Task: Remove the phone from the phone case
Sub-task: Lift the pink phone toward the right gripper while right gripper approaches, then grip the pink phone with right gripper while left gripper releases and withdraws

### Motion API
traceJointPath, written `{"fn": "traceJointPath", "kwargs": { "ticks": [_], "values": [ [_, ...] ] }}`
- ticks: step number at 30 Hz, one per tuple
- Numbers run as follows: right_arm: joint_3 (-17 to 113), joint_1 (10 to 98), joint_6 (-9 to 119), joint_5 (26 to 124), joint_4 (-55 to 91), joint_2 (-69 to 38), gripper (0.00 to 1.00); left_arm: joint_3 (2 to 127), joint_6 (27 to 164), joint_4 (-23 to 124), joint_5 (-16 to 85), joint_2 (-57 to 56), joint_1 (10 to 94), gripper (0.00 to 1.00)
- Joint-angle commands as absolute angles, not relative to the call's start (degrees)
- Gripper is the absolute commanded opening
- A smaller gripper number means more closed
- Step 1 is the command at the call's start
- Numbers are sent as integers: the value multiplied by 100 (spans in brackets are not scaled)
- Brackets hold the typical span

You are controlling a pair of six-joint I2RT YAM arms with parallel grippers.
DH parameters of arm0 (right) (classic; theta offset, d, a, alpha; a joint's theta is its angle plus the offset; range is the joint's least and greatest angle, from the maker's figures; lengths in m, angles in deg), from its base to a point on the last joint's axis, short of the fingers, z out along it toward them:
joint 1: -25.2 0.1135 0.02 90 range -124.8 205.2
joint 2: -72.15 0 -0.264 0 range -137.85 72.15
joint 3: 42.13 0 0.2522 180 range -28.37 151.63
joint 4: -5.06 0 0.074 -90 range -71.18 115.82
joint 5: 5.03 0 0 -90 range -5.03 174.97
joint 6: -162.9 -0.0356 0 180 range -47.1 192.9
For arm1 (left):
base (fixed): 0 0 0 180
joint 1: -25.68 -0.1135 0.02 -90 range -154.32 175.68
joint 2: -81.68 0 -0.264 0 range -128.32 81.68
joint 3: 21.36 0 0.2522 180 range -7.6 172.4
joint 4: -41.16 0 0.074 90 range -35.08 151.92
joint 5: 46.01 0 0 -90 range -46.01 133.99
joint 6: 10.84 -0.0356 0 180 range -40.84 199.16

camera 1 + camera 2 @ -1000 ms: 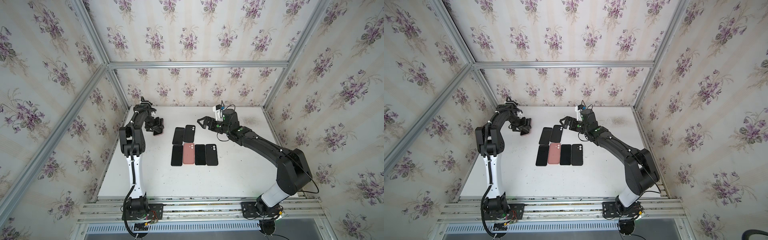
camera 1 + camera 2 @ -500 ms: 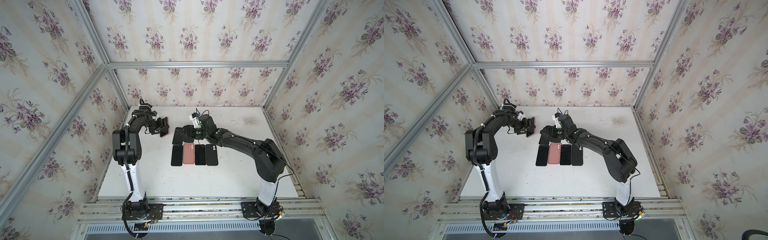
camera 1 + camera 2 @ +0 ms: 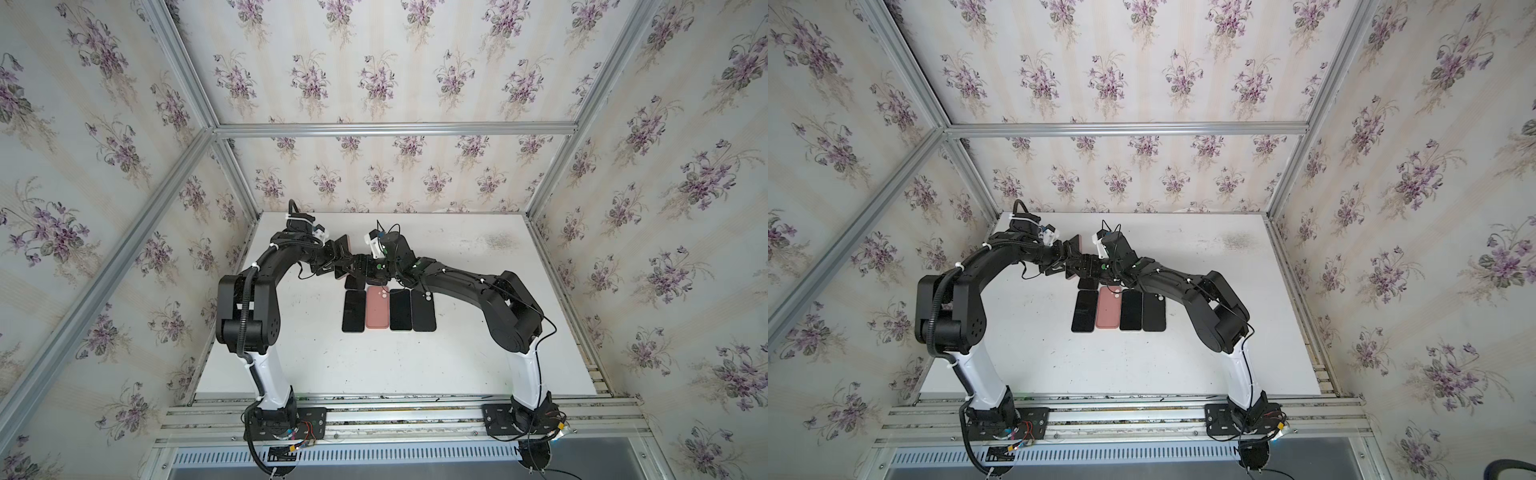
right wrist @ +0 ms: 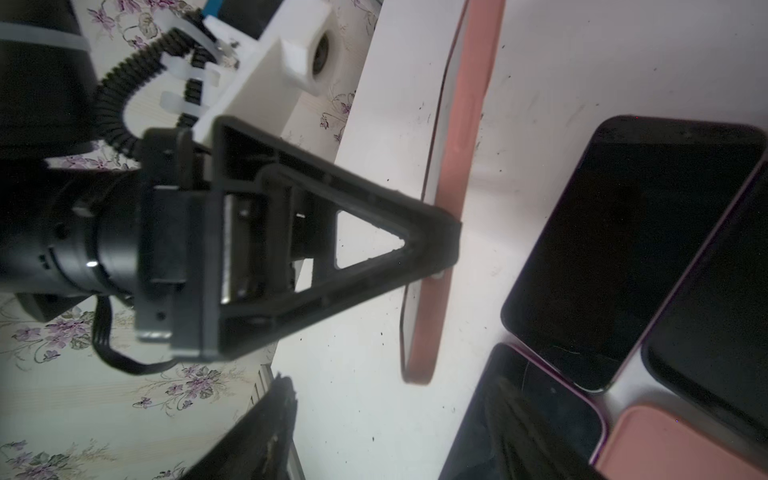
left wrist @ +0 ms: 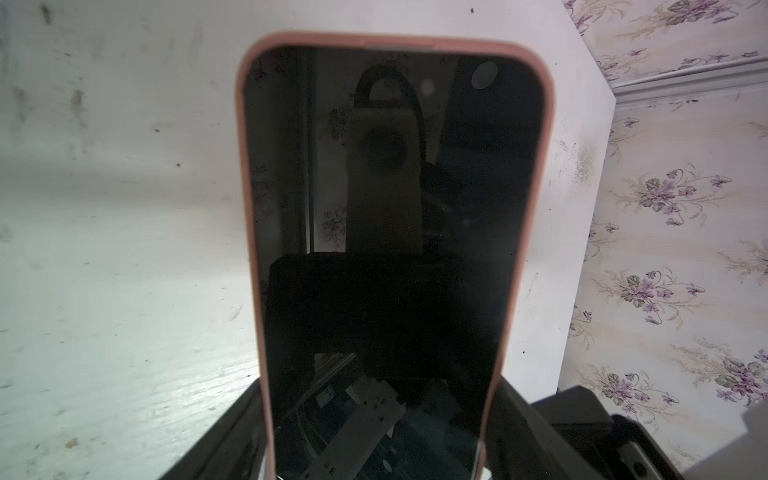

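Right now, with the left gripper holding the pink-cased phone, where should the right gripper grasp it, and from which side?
Probably the free end of the pink-cased phone, nearest to the fingers of the left gripper, approached from the right. Those fingers clamp both long edges near one end, and the screen faces that wrist, leaving that short end open.
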State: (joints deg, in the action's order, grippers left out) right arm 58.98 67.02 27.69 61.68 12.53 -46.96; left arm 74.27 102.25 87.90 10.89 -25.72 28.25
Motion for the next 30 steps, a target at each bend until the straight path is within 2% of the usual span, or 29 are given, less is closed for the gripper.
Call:
{"fn": "traceJointPath", "kwargs": {
  "ticks": [1, 16, 22, 28, 30],
  "values": [
    [5962, 6695, 2698, 6286, 1166, -4737, 70, 7354, 10347, 8471, 914, -2431, 2899, 52],
    [5984, 6669, 2625, 6528, 1188, -4798, 30, 7135, 10484, 8232, 894, -2203, 3138, 51],
    [5985, 6633, 2553, 6546, 1122, -4802, 21, 7023, 10542, 8131, 884, -2151, 3192, 51],
    [5967, 6598, 2524, 6460, 1108, -4766, 5, 6913, 10597, 7929, 799, -2015, 3229, 51],
    [5906, 6598, 2552, 6442, 1077, -4684, 0, 6888, 10668, 7772, 645, -1945, 3225, 54]
  ]
}}
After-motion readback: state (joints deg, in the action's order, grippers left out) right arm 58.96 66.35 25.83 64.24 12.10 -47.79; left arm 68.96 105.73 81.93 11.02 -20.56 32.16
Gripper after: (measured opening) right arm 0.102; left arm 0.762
